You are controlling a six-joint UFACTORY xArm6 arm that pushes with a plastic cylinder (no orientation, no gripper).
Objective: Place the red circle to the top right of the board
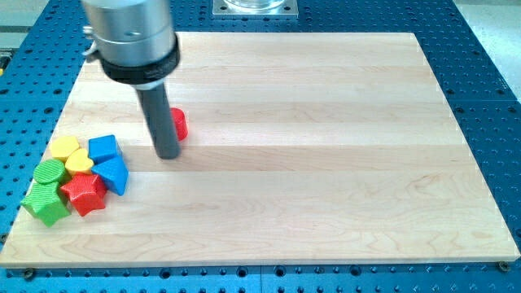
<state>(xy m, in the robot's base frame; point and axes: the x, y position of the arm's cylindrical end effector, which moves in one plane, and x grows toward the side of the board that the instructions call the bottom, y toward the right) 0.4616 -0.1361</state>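
Note:
The red circle (180,123) lies on the wooden board (326,146) in the view's left half, mostly hidden behind my rod. My tip (167,155) rests on the board just to the left of and slightly below the red circle, touching or nearly touching it; I cannot tell which. The top right of the board is far from both.
A cluster of blocks sits at the view's lower left: a yellow hexagon-like block (64,148), a yellow heart (79,162), two blue blocks (104,148) (113,173), a red star (84,193), a green round block (49,172) and a green star (45,203).

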